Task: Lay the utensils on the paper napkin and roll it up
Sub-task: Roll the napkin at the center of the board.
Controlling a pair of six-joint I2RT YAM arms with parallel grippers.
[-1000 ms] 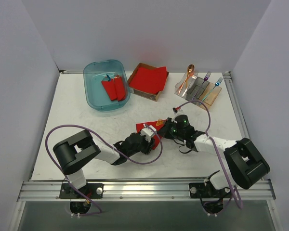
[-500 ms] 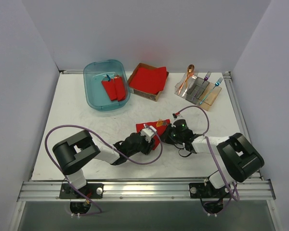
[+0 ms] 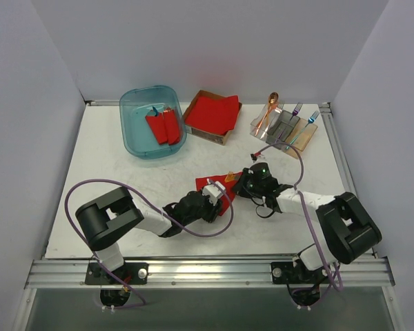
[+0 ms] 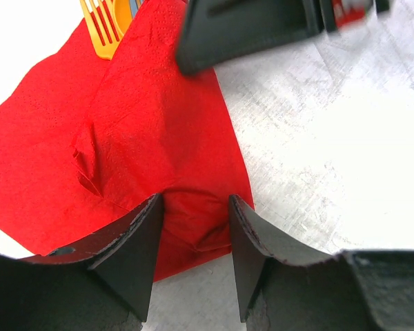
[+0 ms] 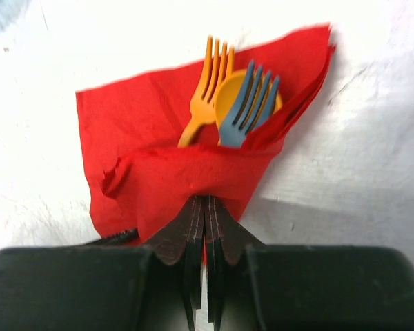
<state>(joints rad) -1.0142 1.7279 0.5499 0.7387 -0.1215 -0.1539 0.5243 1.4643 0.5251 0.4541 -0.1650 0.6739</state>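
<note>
The paper napkin [image 3: 208,182] [image 4: 145,131] [image 5: 186,172] lies at the table's middle, folded over the utensils. An orange fork [image 5: 210,76] [image 4: 103,24], an orange-yellow spoon bowl [image 5: 228,93] and a blue fork [image 5: 245,110] stick out of its far end. Their handles are hidden under the red paper. My right gripper [image 5: 207,200] [image 3: 243,185] is shut on the edge of the folded flap. My left gripper [image 4: 196,207] [image 3: 212,192] holds the napkin's near end, its jaws partly apart with creased red paper filling the gap between them.
A blue tub [image 3: 134,138] at the back left holds short red rolled bundles [image 3: 163,125]. A brown cardboard box [image 3: 224,136] with a red stack stands beside it. At the back right, a clear holder [image 3: 284,127] carries more cutlery. White walls close off the table.
My right arm shifted slightly, dipping toward the near side and coming back, still pinching the flap. The left arm and its jaws have stayed put.
</note>
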